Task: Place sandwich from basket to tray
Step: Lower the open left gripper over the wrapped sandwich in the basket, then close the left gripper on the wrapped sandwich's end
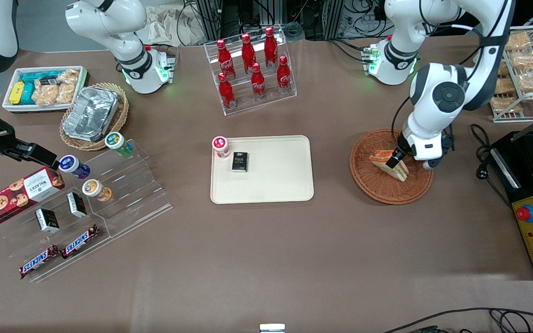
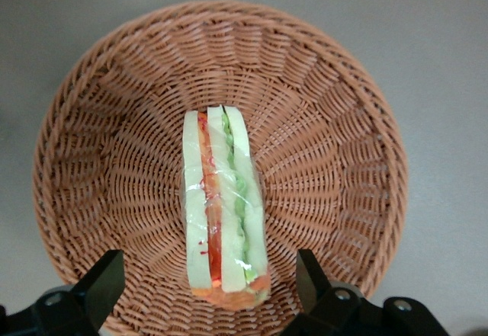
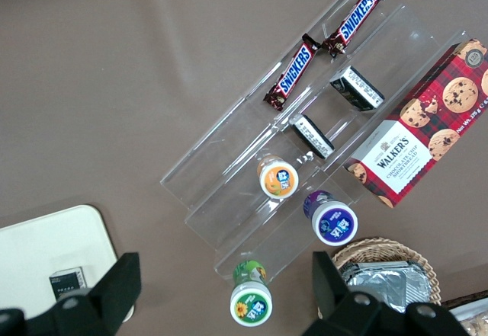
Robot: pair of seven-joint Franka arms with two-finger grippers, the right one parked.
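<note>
The sandwich (image 1: 387,165) (image 2: 221,206), a wrapped wedge of white bread with red, orange and green layers, lies in the round reddish-brown wicker basket (image 1: 380,194) (image 2: 343,161). My gripper (image 1: 398,159) (image 2: 207,266) hangs high over the basket, open, with its black fingers well above the sandwich. The cream-beige tray (image 1: 275,180) lies on the table beside the basket, toward the parked arm's end.
A small red-capped jar (image 1: 220,146) and a black box (image 1: 239,162) sit on the tray. A rack of red cola bottles (image 1: 252,69) stands farther from the camera. A black control box (image 1: 532,222) and a wire snack rack (image 1: 525,74) stand to the right of the basket.
</note>
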